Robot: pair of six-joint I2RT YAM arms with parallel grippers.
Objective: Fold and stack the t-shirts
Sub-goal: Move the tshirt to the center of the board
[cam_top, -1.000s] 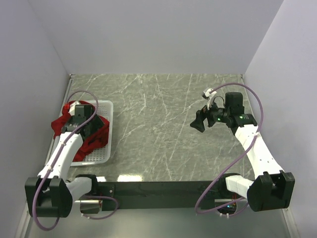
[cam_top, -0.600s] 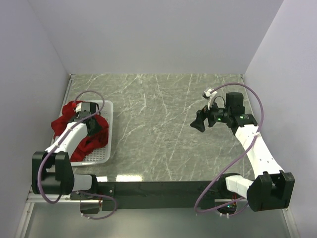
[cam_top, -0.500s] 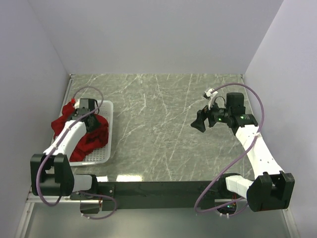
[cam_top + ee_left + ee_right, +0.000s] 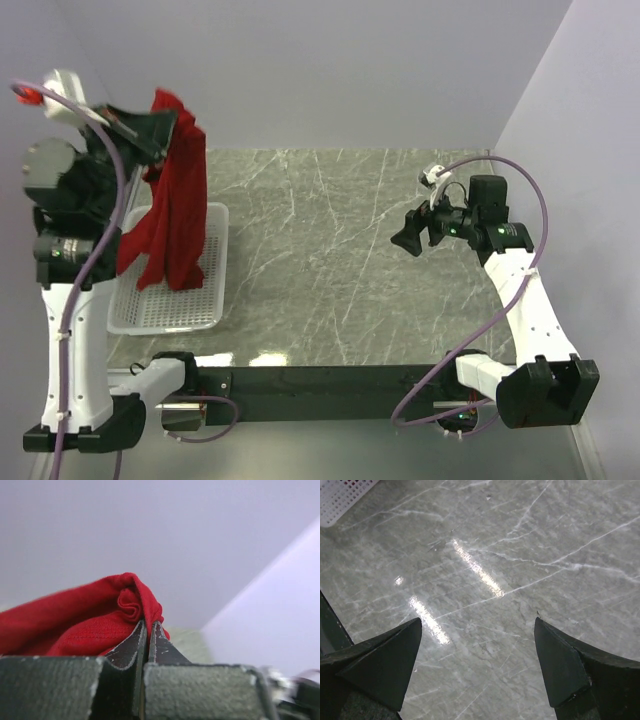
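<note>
A deep-red t-shirt [image 4: 172,205] hangs in a long bunch above the white mesh basket [image 4: 172,306] at the table's left. My left gripper [image 4: 168,116] is raised high and is shut on the shirt's top fold. In the left wrist view the red cloth [image 4: 95,622] bulges out of the closed tips of that gripper [image 4: 148,624]. My right gripper [image 4: 405,238] hovers over the right half of the table, open and empty. The right wrist view shows its fingertips [image 4: 400,645] wide apart above bare marble.
The grey marble table [image 4: 330,260] stretches between the two arms. A corner of the white basket [image 4: 342,497] appears at the top left of the right wrist view. Pale walls close in on the left, back and right.
My left gripper closed on the t-shirt in the basket and rose steeply, pulling the shirt up out of it. The right arm shifted only slightly.
</note>
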